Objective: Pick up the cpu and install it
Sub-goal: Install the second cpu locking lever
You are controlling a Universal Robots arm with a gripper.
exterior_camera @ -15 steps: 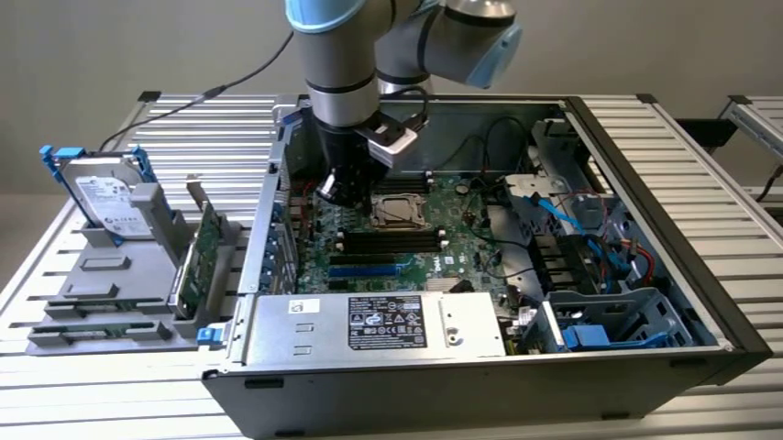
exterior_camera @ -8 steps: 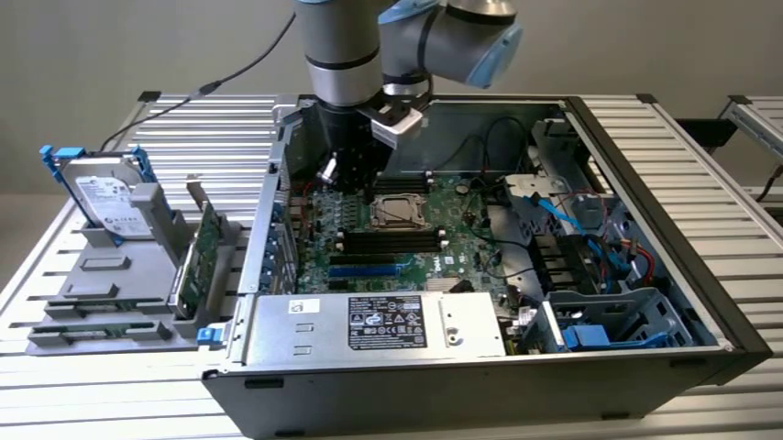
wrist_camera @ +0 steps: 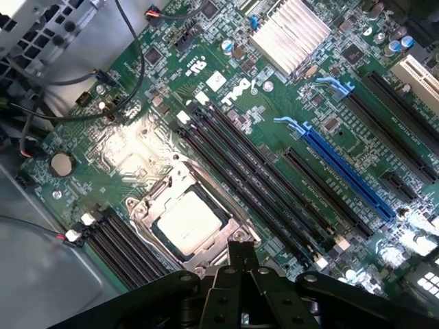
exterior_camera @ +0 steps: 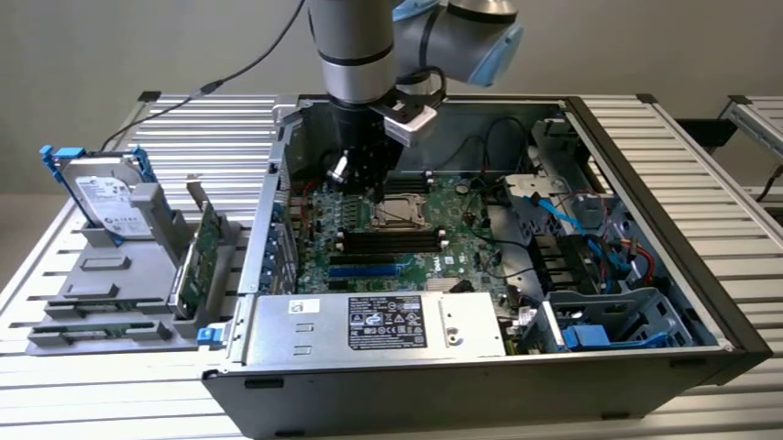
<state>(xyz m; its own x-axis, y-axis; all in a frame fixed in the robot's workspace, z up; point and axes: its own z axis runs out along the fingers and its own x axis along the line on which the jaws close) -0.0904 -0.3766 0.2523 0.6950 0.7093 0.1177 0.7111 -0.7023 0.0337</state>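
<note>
Closed tool point(wrist_camera: 236, 257) nearest the lens, gripping nothing, hovering just over the socket point(wrist_camera: 188, 223) edge. Cpu point(wrist_camera: 186, 221) seated flat inside the socket on the green motherboard point(wrist_camera: 274, 164), beside the black memory slots point(wrist_camera: 247, 178), within the open computer case point(exterior_camera: 685, 293).

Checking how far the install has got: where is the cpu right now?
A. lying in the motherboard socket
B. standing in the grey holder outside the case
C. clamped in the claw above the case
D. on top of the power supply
A: the cpu lies flat inside the metal socket frame on the motherboard, with the shut claw just beside it, holding nothing.
</note>
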